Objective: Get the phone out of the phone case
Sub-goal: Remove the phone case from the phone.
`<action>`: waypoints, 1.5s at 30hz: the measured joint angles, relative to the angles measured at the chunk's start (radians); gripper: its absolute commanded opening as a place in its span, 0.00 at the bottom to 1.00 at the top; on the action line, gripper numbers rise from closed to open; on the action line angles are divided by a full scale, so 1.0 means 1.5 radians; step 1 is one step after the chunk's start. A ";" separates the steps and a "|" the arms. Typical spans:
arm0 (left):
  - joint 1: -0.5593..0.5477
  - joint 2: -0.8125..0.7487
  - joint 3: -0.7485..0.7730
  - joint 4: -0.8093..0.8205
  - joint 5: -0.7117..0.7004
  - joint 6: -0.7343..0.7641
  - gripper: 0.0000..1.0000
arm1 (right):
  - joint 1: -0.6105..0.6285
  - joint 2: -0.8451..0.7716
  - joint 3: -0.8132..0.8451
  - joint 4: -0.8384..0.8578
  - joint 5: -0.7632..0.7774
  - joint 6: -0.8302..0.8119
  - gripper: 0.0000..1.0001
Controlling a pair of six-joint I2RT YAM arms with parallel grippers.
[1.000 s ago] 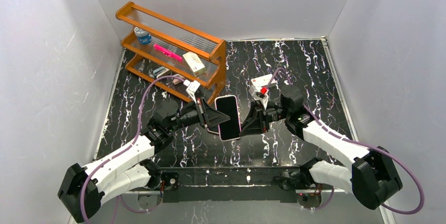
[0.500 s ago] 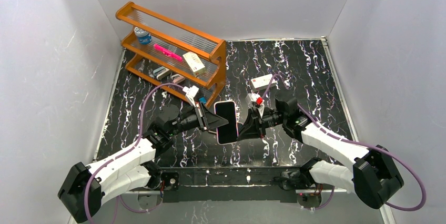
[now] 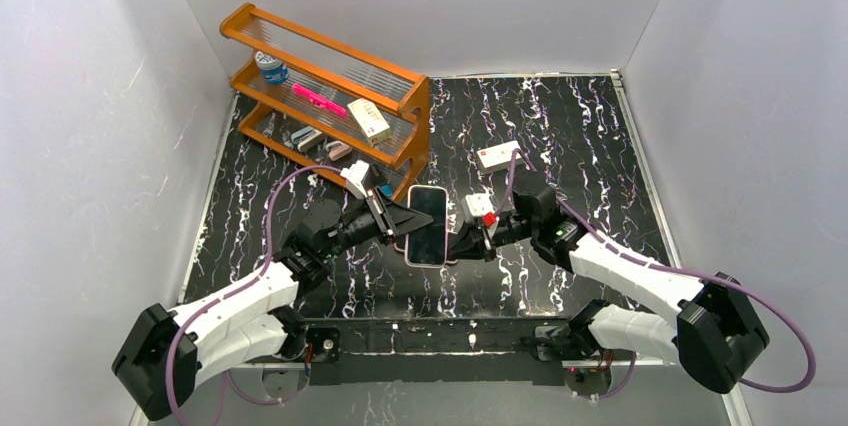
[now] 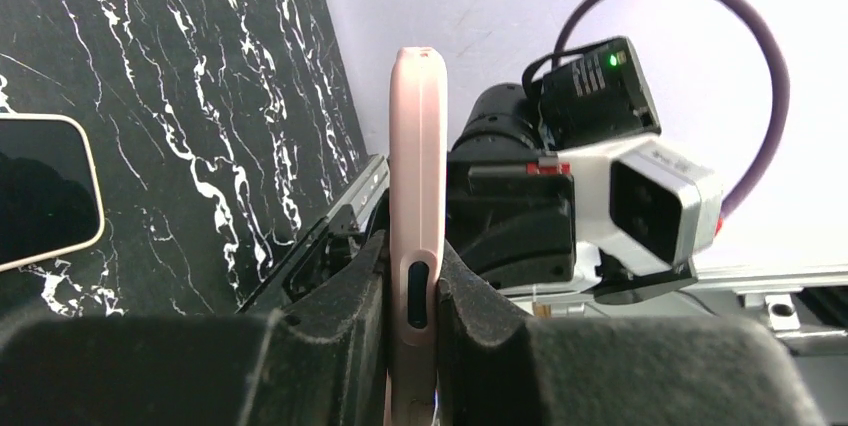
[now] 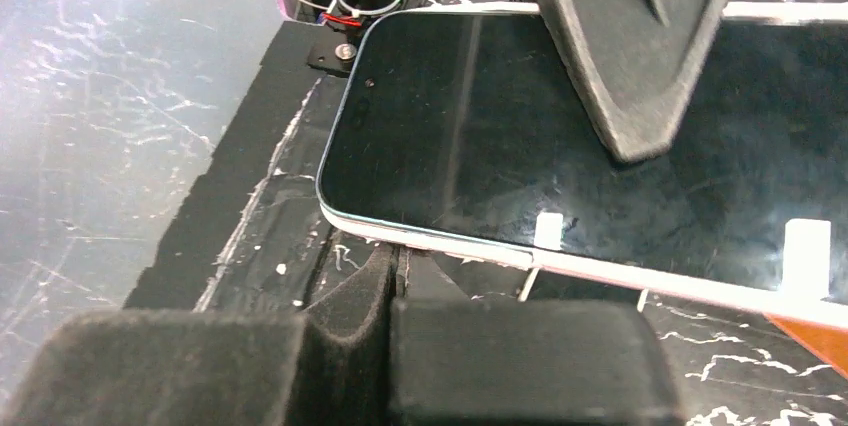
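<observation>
The phone [image 3: 428, 222] has a dark screen and sits in a pink case. My left gripper [image 3: 416, 225] is shut on it and holds it above the table, one finger across the screen. In the left wrist view the pink case [image 4: 416, 176] is edge-on, clamped between my two pads. My right gripper [image 3: 457, 245] is shut, its tips against the phone's right edge. In the right wrist view the closed fingertips [image 5: 372, 276] touch just under the phone's pale rim [image 5: 440, 240], and the left finger [image 5: 620, 56] lies on the screen.
An orange rack [image 3: 330, 96] with small items stands at the back left. A white box [image 3: 497, 154] lies behind the right arm. A dark slab with a pale rim [image 4: 40, 191] lies on the table at the left of the left wrist view. White walls enclose the table.
The phone has turned more upright and shifted slightly left in the left gripper. The right wrist has come nearer and lower, its tips staying at the phone's right edge.
</observation>
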 measured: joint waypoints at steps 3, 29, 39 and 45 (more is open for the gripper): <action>0.000 0.015 0.000 0.013 -0.012 -0.027 0.00 | 0.016 0.000 0.001 0.008 0.019 -0.037 0.01; 0.001 -0.138 -0.099 0.012 -0.255 0.003 0.00 | 0.027 -0.148 -0.063 0.074 0.355 0.577 0.57; 0.001 -0.139 -0.101 0.028 -0.282 -0.007 0.00 | 0.061 -0.125 -0.107 0.145 0.399 0.935 0.48; 0.001 -0.138 -0.110 0.033 -0.282 -0.013 0.00 | 0.091 -0.095 -0.104 0.174 0.428 1.002 0.45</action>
